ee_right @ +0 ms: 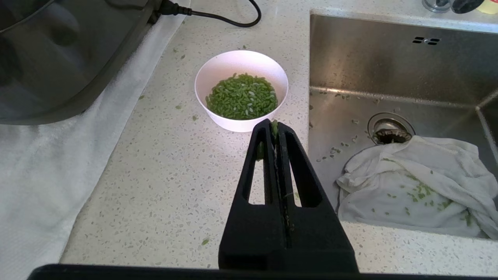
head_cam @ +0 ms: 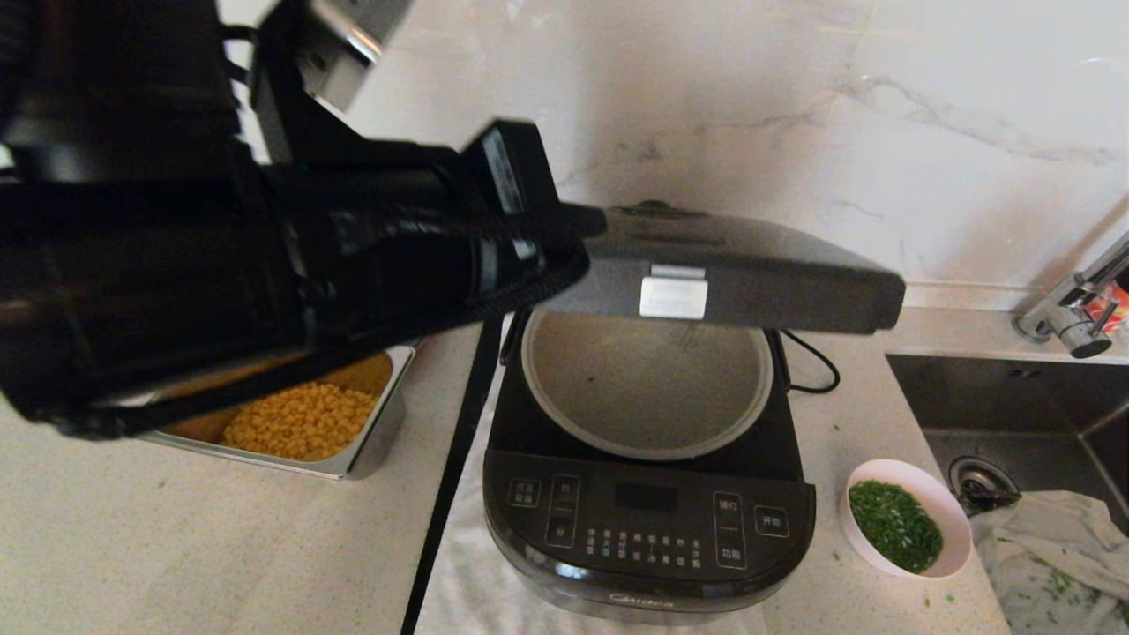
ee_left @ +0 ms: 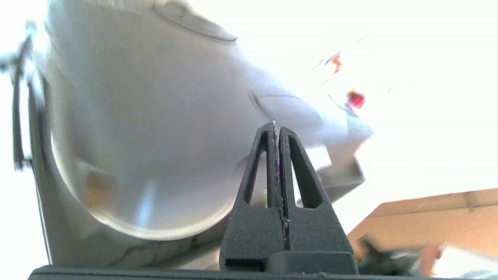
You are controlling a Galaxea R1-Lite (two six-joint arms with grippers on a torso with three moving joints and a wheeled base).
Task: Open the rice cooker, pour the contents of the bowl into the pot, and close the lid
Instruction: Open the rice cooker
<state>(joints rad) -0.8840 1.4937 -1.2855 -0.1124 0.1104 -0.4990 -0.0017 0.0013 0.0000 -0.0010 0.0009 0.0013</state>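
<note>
The dark rice cooker point(head_cam: 648, 520) stands mid-counter, its lid point(head_cam: 750, 265) raised partway and hanging roughly level over the grey pot point(head_cam: 648, 388), which looks empty. My left gripper point(ee_left: 276, 126) is shut with nothing in it, just over the lid's left edge; the lid's glossy top point(ee_left: 148, 136) fills much of the left wrist view. The white bowl point(head_cam: 948, 511) of chopped green bits point(head_cam: 895, 525) sits to the right of the cooker. My right gripper point(ee_right: 275, 125) hovers shut over the counter just short of the bowl point(ee_right: 241, 66), a few green bits stuck at its tips.
A steel tray of corn point(head_cam: 379, 450) lies left of the cooker under my left arm. The sink point(head_cam: 1014, 397) with a crumpled white cloth point(head_cam: 1050, 547) and a faucet point(head_cam: 1072, 317) is at the right. The power cord point(head_cam: 816, 366) loops behind the cooker; a white towel point(ee_right: 35, 163) lies under it.
</note>
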